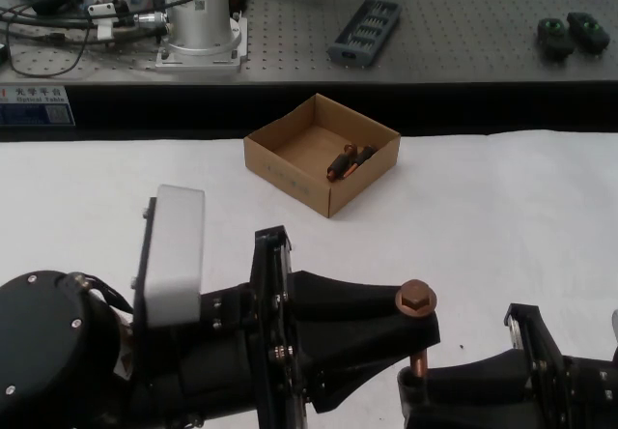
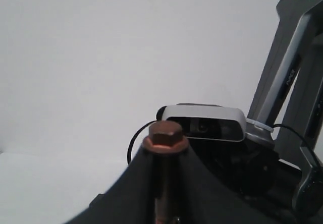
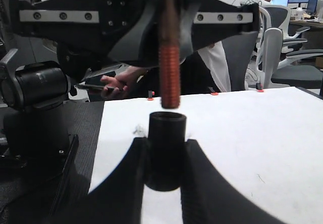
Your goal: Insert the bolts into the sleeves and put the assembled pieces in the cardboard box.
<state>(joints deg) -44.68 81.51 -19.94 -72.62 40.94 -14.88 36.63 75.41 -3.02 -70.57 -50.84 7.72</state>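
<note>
Gripping a copper-coloured hex-head bolt [image 2: 165, 138], the L gripper [image 2: 164, 176] has its two black fingers closed on the shank just under the head. Bolt is upright, head up, threaded end down. In high view the head [image 1: 416, 301] sits atop the L fingertips, near the bottom edge, w/ a short bit of shank showing below them.

R gripper [image 3: 165, 171] is closed narrow on a short black cylindrical sleeve [image 3: 165, 138], held upright w/ the open mouth facing up, one finger each side. The bolt's threaded tip [image 3: 170, 72] hangs directly over the sleeve mouth, lined up w/ it. Only a thin gap between them, so not inserted yet.

Open brown cardboard box [image 1: 290, 173] sits on the white sheet [image 1: 502, 216] further fwd, well apart from both grippers. Inside lie two dark assembled pieces w/ reddish ends [image 1: 350, 160], side by side, close to the box's R wall.

Behind the sheet: a grey perforated bench top [image 1: 463, 14] w/ a silver metal column [image 1: 198, 9] and a dark ribbed tray [image 1: 364, 30].
</note>
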